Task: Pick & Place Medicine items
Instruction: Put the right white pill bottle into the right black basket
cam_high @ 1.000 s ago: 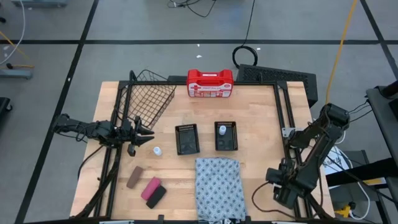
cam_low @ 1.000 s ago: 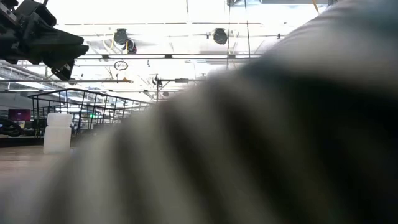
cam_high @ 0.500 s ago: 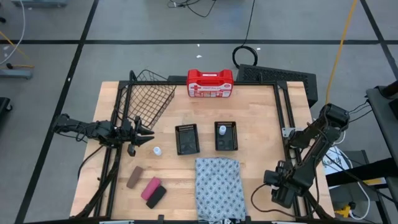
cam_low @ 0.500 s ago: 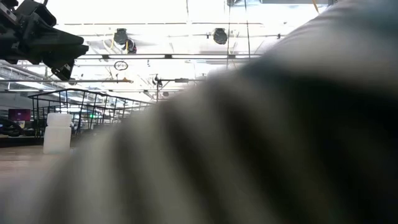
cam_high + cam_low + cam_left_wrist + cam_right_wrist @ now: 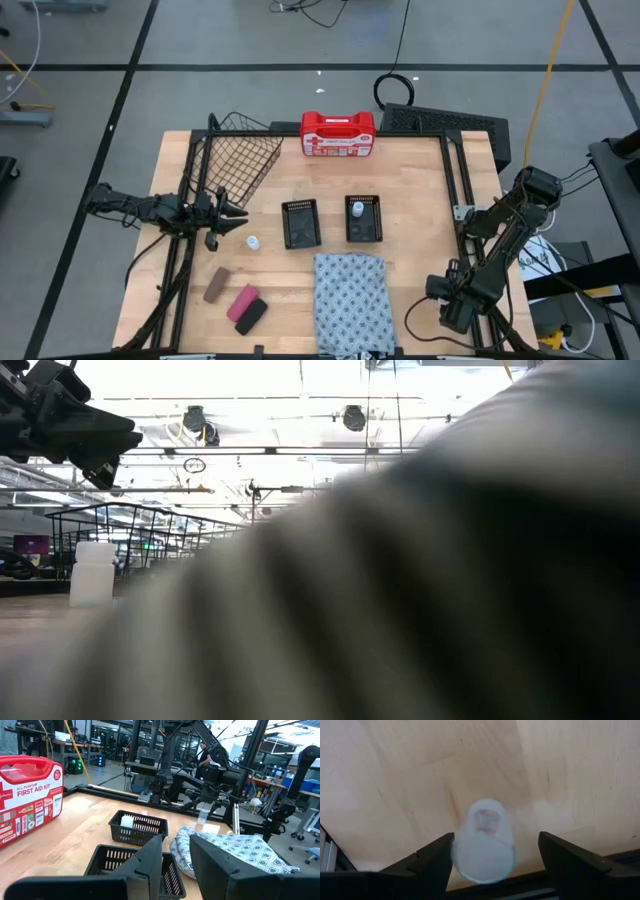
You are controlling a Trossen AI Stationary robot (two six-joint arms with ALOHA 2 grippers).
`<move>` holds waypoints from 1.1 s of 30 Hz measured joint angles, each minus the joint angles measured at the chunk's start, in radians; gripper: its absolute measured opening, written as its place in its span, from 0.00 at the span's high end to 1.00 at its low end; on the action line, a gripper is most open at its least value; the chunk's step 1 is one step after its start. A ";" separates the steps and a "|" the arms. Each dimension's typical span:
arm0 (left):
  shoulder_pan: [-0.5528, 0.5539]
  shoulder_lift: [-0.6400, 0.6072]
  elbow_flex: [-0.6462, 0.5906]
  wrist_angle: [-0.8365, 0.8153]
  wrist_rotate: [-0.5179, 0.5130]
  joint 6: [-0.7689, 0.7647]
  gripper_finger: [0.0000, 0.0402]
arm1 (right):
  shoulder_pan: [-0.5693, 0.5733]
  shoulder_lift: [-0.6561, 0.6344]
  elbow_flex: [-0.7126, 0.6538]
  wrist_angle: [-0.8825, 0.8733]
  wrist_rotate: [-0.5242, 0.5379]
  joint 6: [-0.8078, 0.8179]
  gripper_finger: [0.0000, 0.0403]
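Note:
In the right wrist view a whitish round bottle [image 5: 484,847] stands on the wood, seen from above, between the open fingers of my right gripper [image 5: 496,837]. That gripper [image 5: 442,291] hangs near the table's near right corner and hides the bottle from the high view. My left gripper [image 5: 243,215], open, hovers at the table's left. A second bottle [image 5: 253,243] stands just near of it. A third bottle [image 5: 357,211] sits in the right mesh tray [image 5: 364,232]. Brown [image 5: 216,284], pink [image 5: 243,300] and black [image 5: 252,316] blocks lie near the left front. My right gripper points down over the bottle. One finger [image 5: 432,862] stands right at the bottle's side [image 5: 457,852], and I cannot tell whether it touches. The other finger [image 5: 570,862] is well clear of it. The bottle stands upright on the table.
A second black mesh tray [image 5: 301,224] sits left of the first. A patterned cloth [image 5: 350,298] lies at the near edge and fills most of the low view. A red-and-white first aid case [image 5: 338,133] and a wire basket [image 5: 240,160] stand at the far edge.

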 joint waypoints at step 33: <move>0.000 0.000 0.000 0.000 0.000 0.000 0.73 | -0.076 0.000 -0.128 0.271 0.653 -0.226 0.66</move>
